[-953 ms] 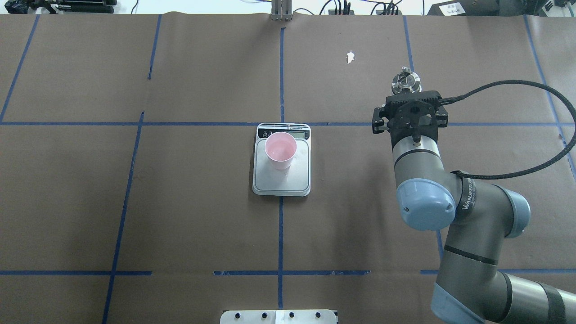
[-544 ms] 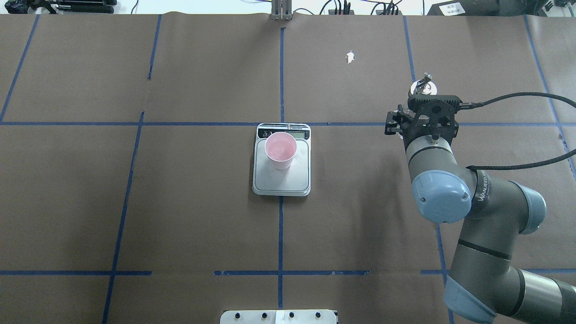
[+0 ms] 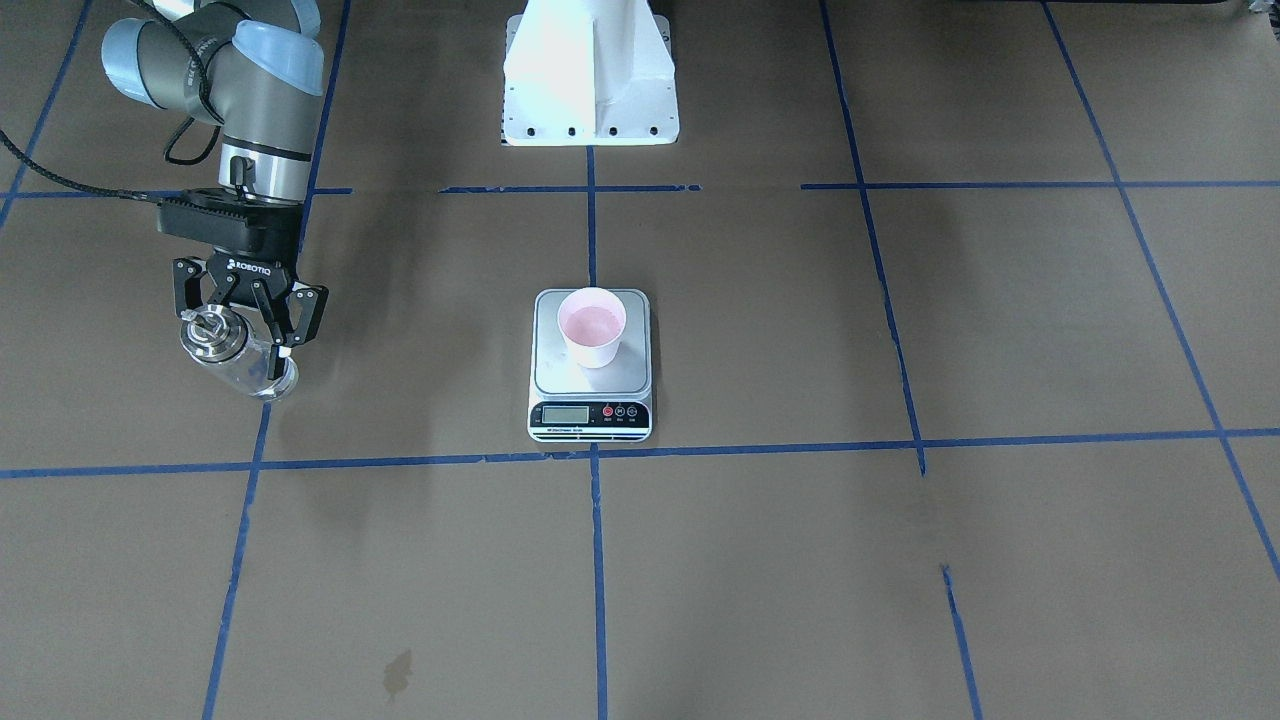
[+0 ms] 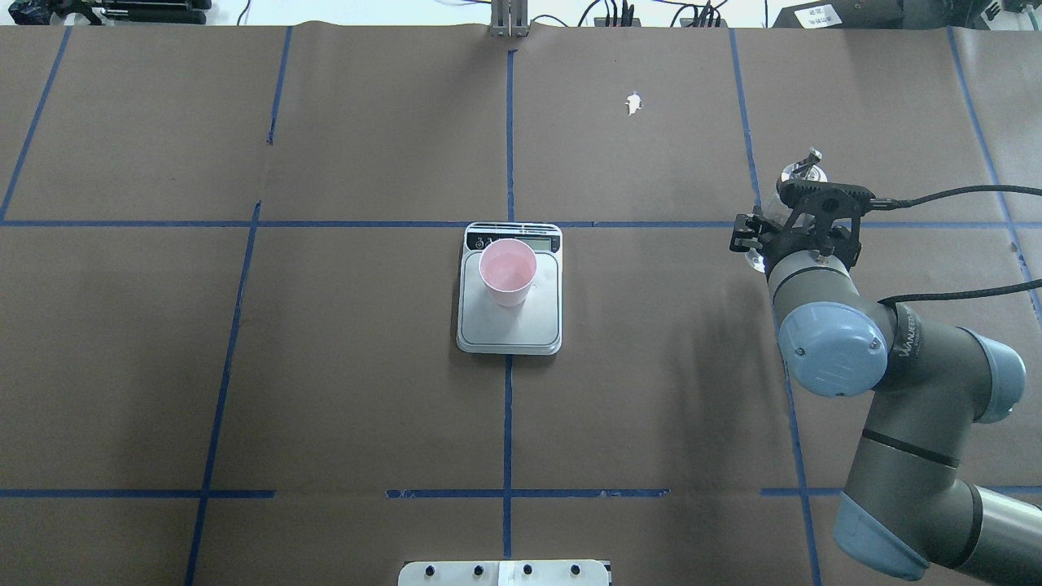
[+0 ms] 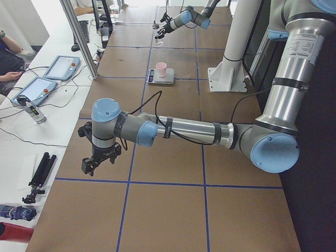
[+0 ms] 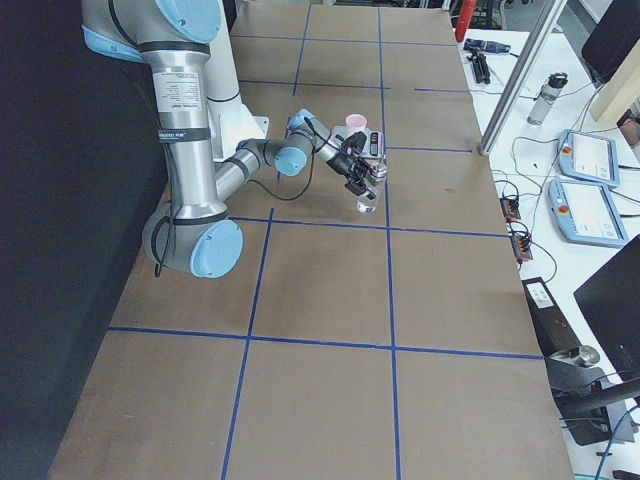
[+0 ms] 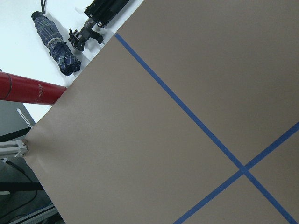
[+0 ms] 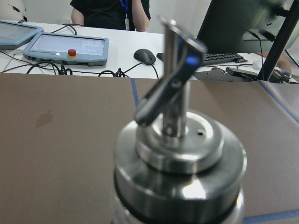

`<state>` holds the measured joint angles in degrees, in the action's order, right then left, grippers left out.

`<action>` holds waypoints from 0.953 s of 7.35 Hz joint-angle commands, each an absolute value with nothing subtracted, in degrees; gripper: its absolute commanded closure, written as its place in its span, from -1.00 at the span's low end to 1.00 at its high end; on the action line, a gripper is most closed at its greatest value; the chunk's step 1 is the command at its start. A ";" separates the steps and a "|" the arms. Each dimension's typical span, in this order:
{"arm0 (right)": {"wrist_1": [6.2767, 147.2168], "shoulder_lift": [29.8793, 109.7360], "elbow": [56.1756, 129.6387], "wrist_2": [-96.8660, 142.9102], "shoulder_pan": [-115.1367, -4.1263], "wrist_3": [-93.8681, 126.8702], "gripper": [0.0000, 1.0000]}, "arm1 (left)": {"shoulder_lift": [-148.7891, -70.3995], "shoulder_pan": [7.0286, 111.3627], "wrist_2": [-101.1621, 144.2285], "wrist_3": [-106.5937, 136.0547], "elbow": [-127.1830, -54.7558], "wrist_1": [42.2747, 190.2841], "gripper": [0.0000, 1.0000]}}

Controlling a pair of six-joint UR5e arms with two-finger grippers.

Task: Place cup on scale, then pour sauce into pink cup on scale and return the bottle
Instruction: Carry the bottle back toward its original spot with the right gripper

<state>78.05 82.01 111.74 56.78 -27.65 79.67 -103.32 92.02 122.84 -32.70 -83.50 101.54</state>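
The pink cup (image 3: 592,325) stands upright on the silver scale (image 3: 560,375) at the table's middle; both also show in the overhead view, the cup (image 4: 508,271) and the scale (image 4: 509,332). My right gripper (image 3: 243,338) is shut on the clear glass bottle (image 3: 250,368), far to the robot's right of the scale. The bottle is tilted, low over the table. Its silver cap (image 8: 180,158) and spout (image 8: 175,79) fill the right wrist view. My left gripper (image 5: 90,164) hangs over the table's left end; it is open.
The white robot base (image 3: 590,80) stands behind the scale. Past the table's left edge lie a red tube (image 7: 28,91), a folded umbrella (image 7: 56,44) and a black tripod (image 7: 100,14). Control tablets (image 5: 60,65) and a person (image 8: 110,11) are beyond the far side.
My right arm has carried the bottle further to the robot's right, away from the scale, and slightly lower in the overhead view. Cup and scale have not moved.
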 commanded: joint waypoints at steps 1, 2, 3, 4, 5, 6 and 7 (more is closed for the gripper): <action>77.96 83.49 111.53 57.92 -27.60 83.05 1.00 | -103.27 92.02 122.87 -32.70 -83.50 101.51 -1.00; 77.87 84.11 111.97 57.92 -27.60 84.45 1.00 | -103.27 92.02 122.87 -32.70 -83.41 101.60 -1.00; 77.09 84.37 111.89 57.75 -27.60 85.42 1.00 | -103.27 92.02 122.87 -32.70 -83.32 101.60 -1.00; 72.64 87.16 111.71 57.40 -27.42 85.52 1.00 | -103.27 92.02 122.87 -32.70 -83.32 101.51 -1.00; 69.12 88.93 111.53 57.04 -27.42 85.17 1.00 | -103.27 92.02 122.87 -32.70 -83.32 101.60 -1.00; 69.17 89.03 111.45 56.08 -26.73 84.82 1.00 | -103.27 92.02 122.87 -32.70 -83.41 101.60 -1.00; 69.34 88.95 111.18 55.12 -25.59 84.81 1.00 | -103.27 92.02 122.87 -32.70 -83.41 101.60 -1.00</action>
